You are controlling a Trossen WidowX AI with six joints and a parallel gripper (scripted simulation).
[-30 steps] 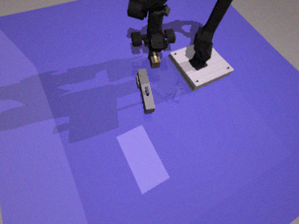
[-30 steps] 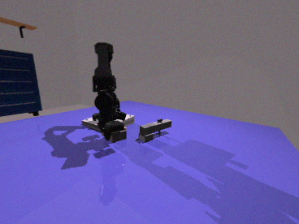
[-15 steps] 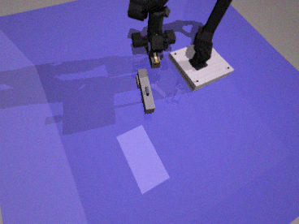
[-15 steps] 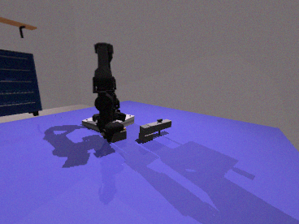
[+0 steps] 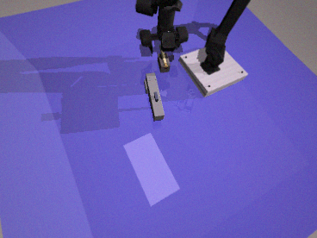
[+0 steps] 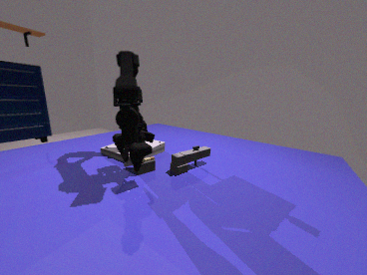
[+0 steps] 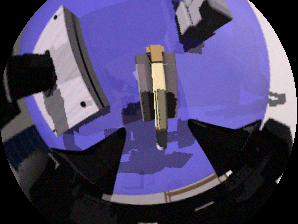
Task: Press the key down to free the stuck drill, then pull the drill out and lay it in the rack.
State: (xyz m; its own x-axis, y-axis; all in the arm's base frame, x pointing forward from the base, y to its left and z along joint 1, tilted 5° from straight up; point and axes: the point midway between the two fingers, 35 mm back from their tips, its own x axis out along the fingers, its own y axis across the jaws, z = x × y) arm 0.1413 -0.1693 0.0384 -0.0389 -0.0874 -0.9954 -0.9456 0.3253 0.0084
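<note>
The drill point(image 5: 164, 61) point(image 7: 157, 86), a thin gold rod with a dark tip, lies flat in the small grey rack point(image 7: 141, 72) point(image 6: 148, 164) beside the arm's base. My gripper point(image 5: 164, 43) point(image 6: 135, 155) point(image 7: 157, 127) hangs just above the drill. Its fingers are spread wide on either side and do not touch the drill. The grey block point(image 5: 154, 97) point(image 6: 189, 158) point(image 7: 200, 6) that held the drill lies a little nearer the front. Its small dark key point(image 5: 155, 96) point(image 6: 196, 147) sticks up from the top.
The arm's white base plate point(image 5: 224, 75) point(image 7: 67, 63) point(image 6: 157, 145) sits right beside the rack. A pale rectangle point(image 5: 151, 168) is marked on the blue mat in front of the block. A dark blue cabinet point(image 6: 20, 100) stands far off at the left.
</note>
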